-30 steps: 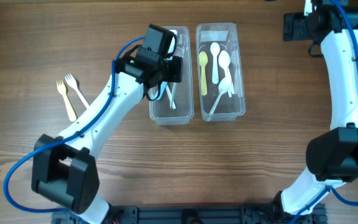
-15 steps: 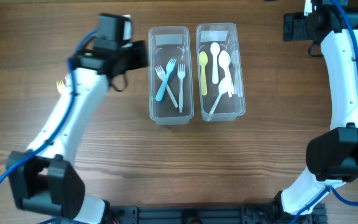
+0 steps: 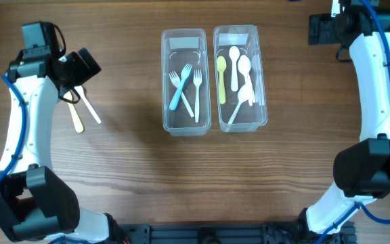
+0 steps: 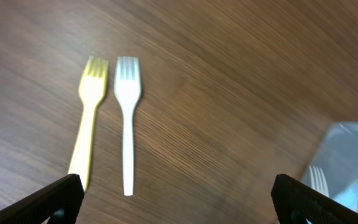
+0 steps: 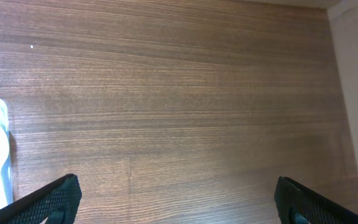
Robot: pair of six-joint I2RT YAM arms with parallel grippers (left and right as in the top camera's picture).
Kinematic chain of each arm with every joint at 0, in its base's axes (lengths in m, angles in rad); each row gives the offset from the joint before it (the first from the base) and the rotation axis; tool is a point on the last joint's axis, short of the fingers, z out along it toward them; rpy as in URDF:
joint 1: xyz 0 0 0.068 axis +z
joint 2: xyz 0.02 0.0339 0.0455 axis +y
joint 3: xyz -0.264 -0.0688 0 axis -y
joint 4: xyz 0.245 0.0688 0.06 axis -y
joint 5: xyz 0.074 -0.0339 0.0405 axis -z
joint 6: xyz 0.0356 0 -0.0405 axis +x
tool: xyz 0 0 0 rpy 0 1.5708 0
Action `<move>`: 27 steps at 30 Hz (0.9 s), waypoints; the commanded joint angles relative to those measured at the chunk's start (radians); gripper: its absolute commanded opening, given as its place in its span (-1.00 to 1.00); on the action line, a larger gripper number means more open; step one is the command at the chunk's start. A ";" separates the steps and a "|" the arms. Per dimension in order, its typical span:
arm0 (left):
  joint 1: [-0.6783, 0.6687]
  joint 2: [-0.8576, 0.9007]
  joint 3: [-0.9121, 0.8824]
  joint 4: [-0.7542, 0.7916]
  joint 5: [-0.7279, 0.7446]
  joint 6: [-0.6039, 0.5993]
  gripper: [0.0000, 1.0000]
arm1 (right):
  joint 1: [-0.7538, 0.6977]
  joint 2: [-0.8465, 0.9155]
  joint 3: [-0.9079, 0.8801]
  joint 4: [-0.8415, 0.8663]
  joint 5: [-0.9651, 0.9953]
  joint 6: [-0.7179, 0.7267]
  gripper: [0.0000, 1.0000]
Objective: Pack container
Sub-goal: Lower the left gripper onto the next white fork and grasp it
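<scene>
Your left end effector (image 3: 81,66) is hanging over the bench (image 3: 134,176) at about 10 o'clock in the overhead view. Its fingers are standing wide apart and gripping nothing. Just below it, at 9 o'clock, a yellow fork (image 4: 87,127) and a white fork (image 4: 127,130) are lying loose on the wood. They are lying side by side, close but not touching, with the yellow one on the outer side. In the left wrist view their tines are pointing away from the camera, and neither fork is lying between the fingers.

Two clear containers are sitting side by side at 12 o'clock. The left container (image 3: 166,102) is holding three forks, one of them a blue fork (image 3: 176,96). The right container (image 3: 262,102) is holding a yellow spoon (image 3: 221,78) and several white spoons (image 3: 234,64).

Your right end effector (image 3: 322,28) is waiting at the 2 o'clock corner, well apart from both containers. Its fingers are also spread wide with nothing between them, and only bare wood is showing under them.
</scene>
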 commanded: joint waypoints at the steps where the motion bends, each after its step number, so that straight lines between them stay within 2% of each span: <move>1: 0.007 0.031 0.001 -0.006 -0.098 -0.090 0.94 | 0.002 0.006 0.013 0.003 0.017 -0.006 1.00; 4: 0.007 0.091 0.000 -0.006 -0.100 -0.090 0.84 | 0.002 0.006 0.013 0.003 0.017 -0.005 0.99; 8: 0.010 0.264 0.000 0.031 -0.114 -0.098 0.82 | 0.002 0.006 0.013 0.003 0.017 -0.005 0.99; 10: 0.010 0.330 0.000 0.066 -0.113 -0.098 0.75 | 0.002 0.006 0.013 0.003 0.017 -0.005 0.99; 14: 0.010 0.387 0.000 0.099 -0.113 -0.129 0.47 | 0.002 0.006 0.013 0.003 0.017 -0.005 0.99; 15: 0.010 0.393 0.000 0.105 -0.113 -0.144 0.46 | 0.002 0.006 0.013 0.003 0.017 -0.006 1.00; 18: 0.010 0.397 0.000 0.126 -0.113 -0.147 0.20 | 0.002 0.006 0.013 0.003 0.017 -0.005 1.00; 21: 0.010 0.397 0.000 0.129 -0.114 -0.146 -0.16 | 0.002 0.006 0.013 0.003 0.017 -0.006 0.99; 27: 0.010 0.398 0.000 0.130 -0.114 -0.146 -0.08 | 0.002 0.006 0.013 0.003 0.017 -0.005 0.99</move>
